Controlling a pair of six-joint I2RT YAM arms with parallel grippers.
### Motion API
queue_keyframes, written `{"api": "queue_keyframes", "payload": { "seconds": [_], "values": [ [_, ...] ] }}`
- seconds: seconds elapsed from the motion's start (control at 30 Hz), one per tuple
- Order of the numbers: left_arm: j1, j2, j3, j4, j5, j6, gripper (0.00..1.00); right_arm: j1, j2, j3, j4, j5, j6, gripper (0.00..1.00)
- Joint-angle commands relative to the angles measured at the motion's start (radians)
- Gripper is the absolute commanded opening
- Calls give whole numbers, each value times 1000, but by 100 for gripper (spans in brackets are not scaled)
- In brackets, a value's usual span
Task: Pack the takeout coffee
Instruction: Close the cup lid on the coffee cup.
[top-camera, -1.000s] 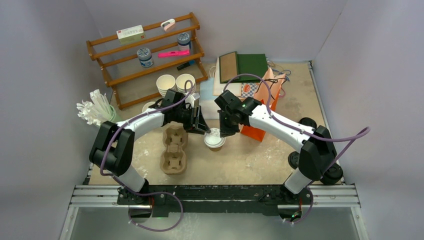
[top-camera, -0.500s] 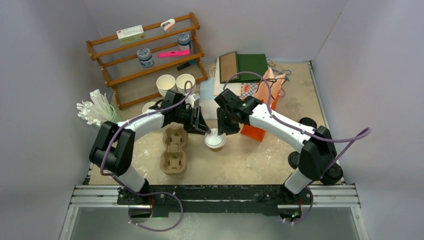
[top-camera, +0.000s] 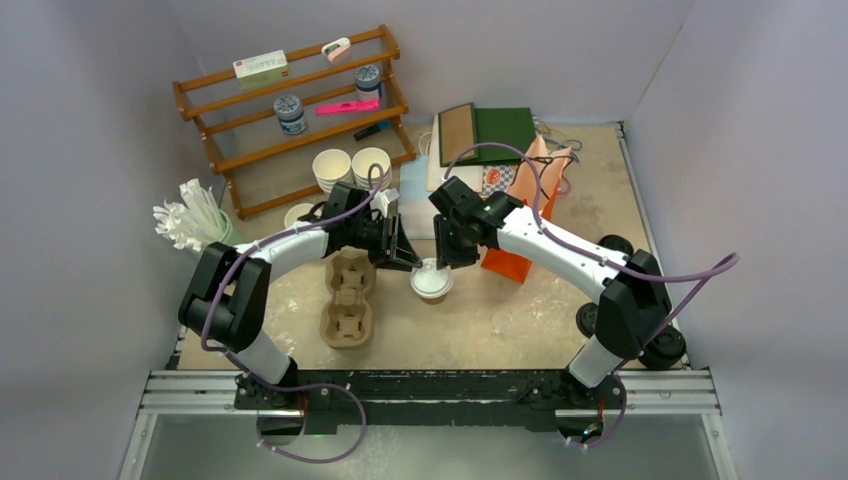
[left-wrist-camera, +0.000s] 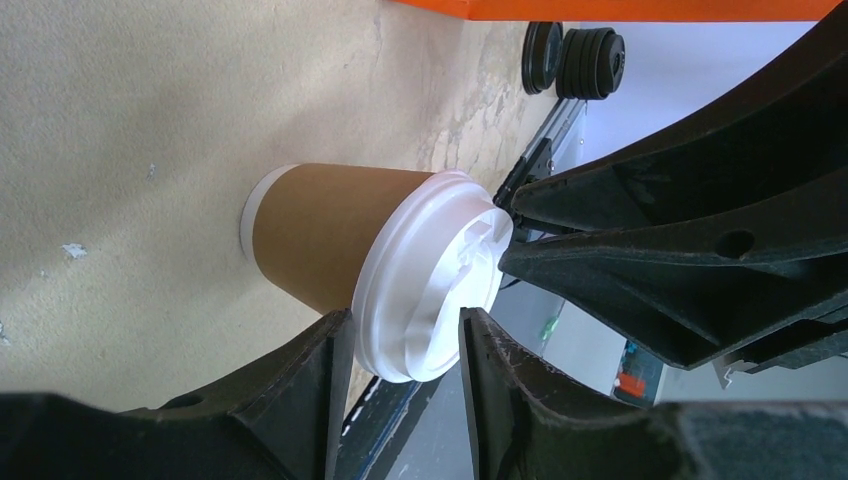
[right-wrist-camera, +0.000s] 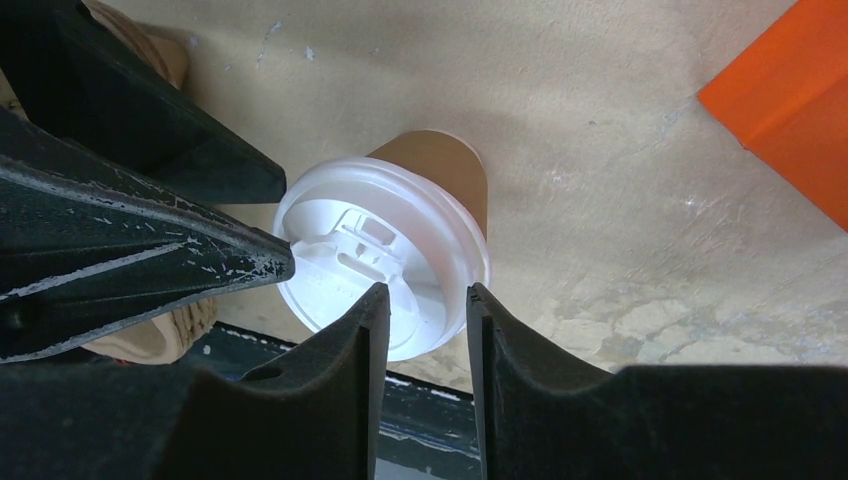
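Backed slightly toward 12 o'clock, the right gripper (right-wrist-camera: 425, 293) holds its fingers parted and empty over the white lid (right-wrist-camera: 380, 250), the left gripper (left-wrist-camera: 402, 318) likewise parted at its edge; the kraft cup (top-camera: 431, 281) sits capped mid-table, so next probably means grasping it for the pulp carrier (top-camera: 348, 300) at its 9 o'clock.

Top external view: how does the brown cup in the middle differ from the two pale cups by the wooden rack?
The brown cup wears a white lid; the two pale cups are open. The brown cup's wall is kraft brown; the pale cups are cream outside. The brown cup stands mid-table beside the pulp carrier; the pale cups stand at the wooden rack's foot. All are upright.
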Motion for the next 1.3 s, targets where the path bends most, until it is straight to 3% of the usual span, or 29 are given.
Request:
{"api": "queue_keyframes", "payload": {
  "seconds": [0.0,0.2,0.4,0.6,0.87,1.1,1.27],
  "values": [
    [-4,-33,-9,57,33,-24,45,-5,10,-3,2,-3,-26,37],
    [-3,-33,-11,74,37,-41,44,-4,13,-15,16,-18,-41,36],
    [-4,-34,-10,82,39,-50,44,-4,16,-13,18,-14,-54,29],
    [-4,-32,-13,90,42,-58,44,-5,24,-28,19,3,-69,36],
    [-4,-33,-5,80,41,-51,44,-5,21,-10,17,4,-73,18],
    [-3,-41,36,13,0,2,46,-5,-8,13,-10,43,-73,18],
    [-3,-48,51,-12,-33,23,49,-4,1,-12,-4,40,-77,23]
  ]
}}
